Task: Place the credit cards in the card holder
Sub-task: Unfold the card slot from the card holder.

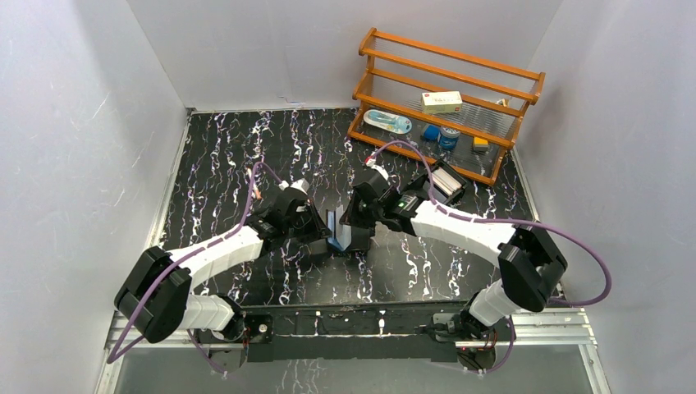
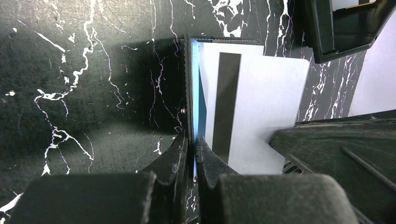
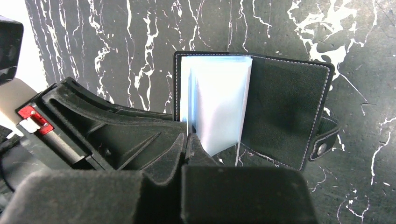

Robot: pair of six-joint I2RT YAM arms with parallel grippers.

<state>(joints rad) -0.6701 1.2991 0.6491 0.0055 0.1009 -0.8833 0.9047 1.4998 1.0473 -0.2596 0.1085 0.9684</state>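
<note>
The two arms reach in from the near edge and meet at the middle of the table (image 1: 222, 164), their heads close together with only the wallet (image 3: 285, 102) between them.

The left gripper (image 2: 191, 151) comes from the left. Its jaws are pinched almost closed on the near edge of one wallet leaf, seen edge-on as a thin black line with the blue pockets (image 2: 195, 93) right against it. The right gripper (image 3: 187, 144) comes from the right, its jaws narrow and closed on a white card (image 2: 266, 102). In the left wrist view the right gripper's black body covers the card's near right corner. In the right wrist view the left gripper's body fills the lower left, just beside the wallet.

The wallet is open. One leaf is spread to the right in the right wrist view, its inner face showing, and its snap tab (image 3: 324, 142) sticks out at the lower corner. I cannot tell whether it rests on the table.

The card stands at an angle to the pocket side. Its dark stripe and long axis run parallel to the fold, and its far end is level with the wallet's far edge.

Behind the right wrist, well apart from the wallet, a black box (image 1: 447, 182) holds pale cards. Farther back at the right stands a wooden rack (image 1: 450, 57) with small packets on its shelves.
</note>
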